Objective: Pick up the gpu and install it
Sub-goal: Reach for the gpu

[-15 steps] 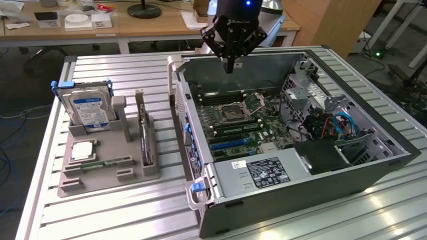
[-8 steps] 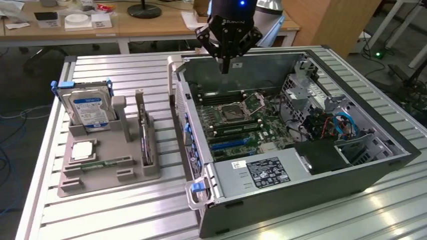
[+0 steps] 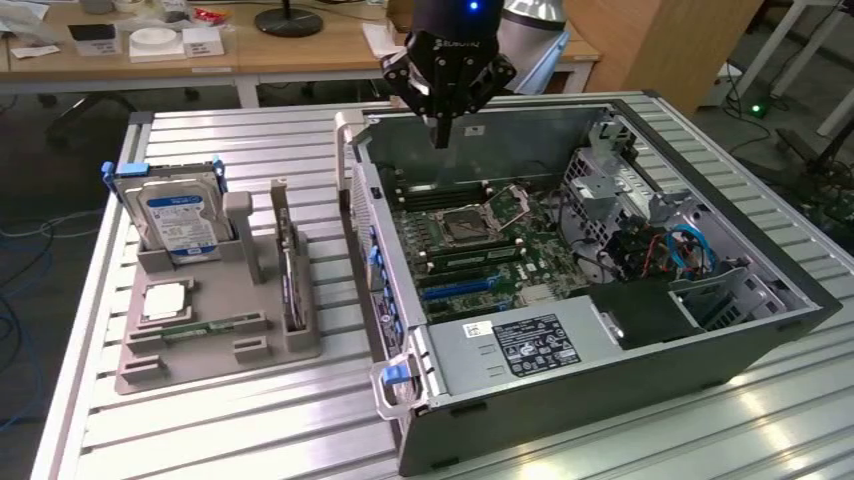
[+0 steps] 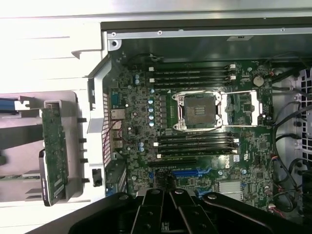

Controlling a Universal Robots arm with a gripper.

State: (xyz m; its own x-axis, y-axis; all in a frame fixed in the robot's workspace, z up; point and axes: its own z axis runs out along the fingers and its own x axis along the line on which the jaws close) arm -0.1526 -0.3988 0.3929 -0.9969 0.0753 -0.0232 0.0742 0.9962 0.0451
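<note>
One hand [image 3: 442, 138] (closed, empty) above the open computer case [image 3: 627, 372].

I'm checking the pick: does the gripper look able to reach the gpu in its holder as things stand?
Probably yes. The gpu stands on edge in the grey holder, its top edge bare with nothing over it. The gripper hangs shut above the open computer case, nothing seen between them.
</note>
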